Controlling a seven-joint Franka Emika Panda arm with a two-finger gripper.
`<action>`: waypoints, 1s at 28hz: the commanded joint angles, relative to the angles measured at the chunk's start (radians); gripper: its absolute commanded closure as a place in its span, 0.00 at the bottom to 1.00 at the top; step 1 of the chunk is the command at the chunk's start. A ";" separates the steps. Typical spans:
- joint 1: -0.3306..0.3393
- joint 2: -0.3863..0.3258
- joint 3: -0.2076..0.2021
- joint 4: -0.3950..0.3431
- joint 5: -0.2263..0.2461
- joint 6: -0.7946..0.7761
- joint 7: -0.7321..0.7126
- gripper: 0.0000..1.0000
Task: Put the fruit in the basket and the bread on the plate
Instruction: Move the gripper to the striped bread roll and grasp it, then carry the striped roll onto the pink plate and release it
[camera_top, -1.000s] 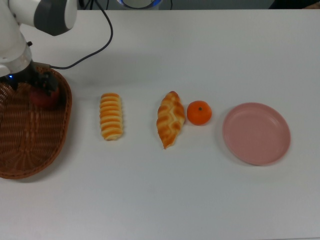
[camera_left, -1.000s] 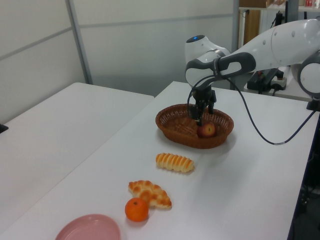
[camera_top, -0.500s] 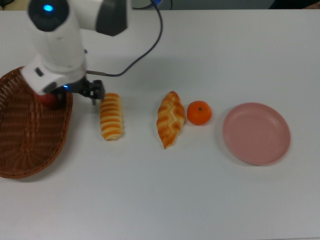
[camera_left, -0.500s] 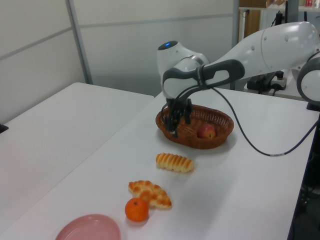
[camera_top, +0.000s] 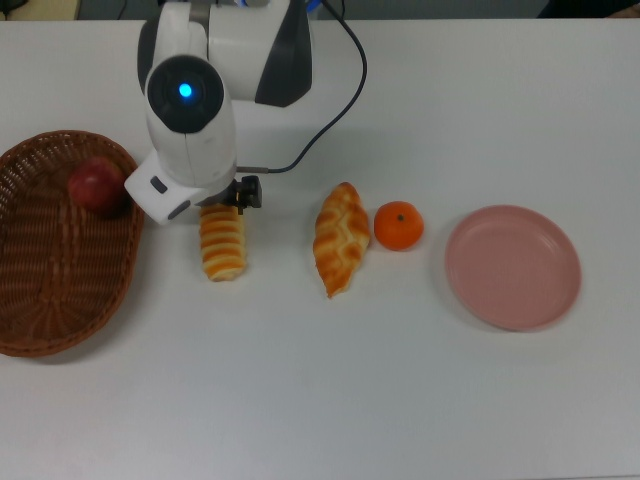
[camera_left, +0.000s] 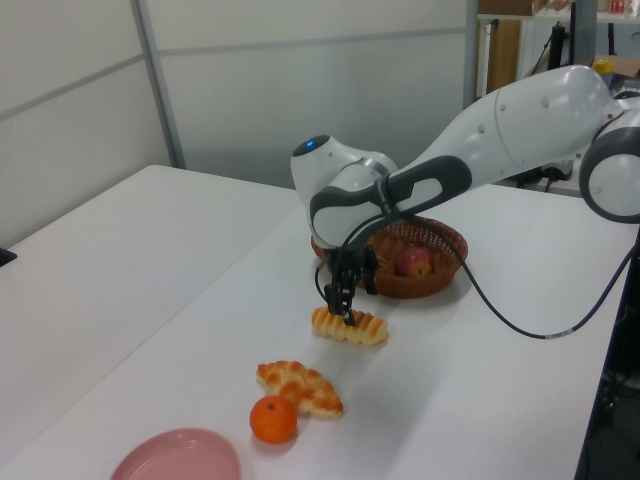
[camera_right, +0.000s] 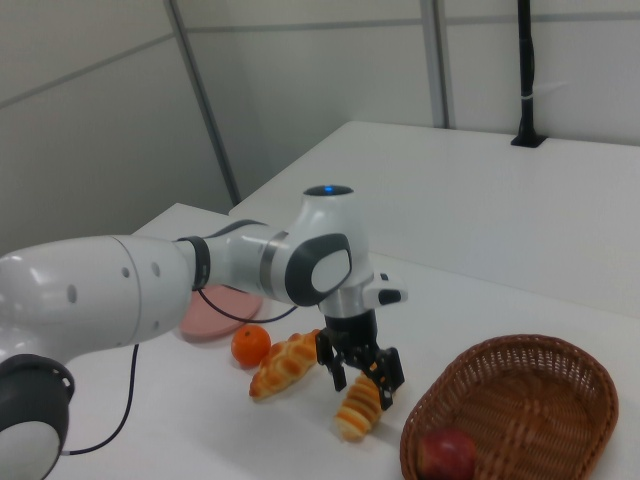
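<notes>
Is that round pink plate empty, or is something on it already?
Empty. The round pink plate shows only bare surface in the top view; both loaves and the tangerine lie on the table beside it.

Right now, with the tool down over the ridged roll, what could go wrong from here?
1. The tool straddles only one end of the ridged roll, so the roll may tilt or slip when lifted.
2. The way to the pink plate passes over the twisted loaf and the tangerine; a low carry could knock them.
3. The tangerine touches the loaf, leaving little finger room there.
</notes>
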 joint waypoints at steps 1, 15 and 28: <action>0.011 0.007 -0.008 -0.021 -0.021 0.002 0.007 0.00; 0.032 0.006 -0.008 -0.038 -0.019 0.000 0.001 1.00; 0.162 -0.125 -0.006 -0.009 0.021 -0.017 0.155 0.99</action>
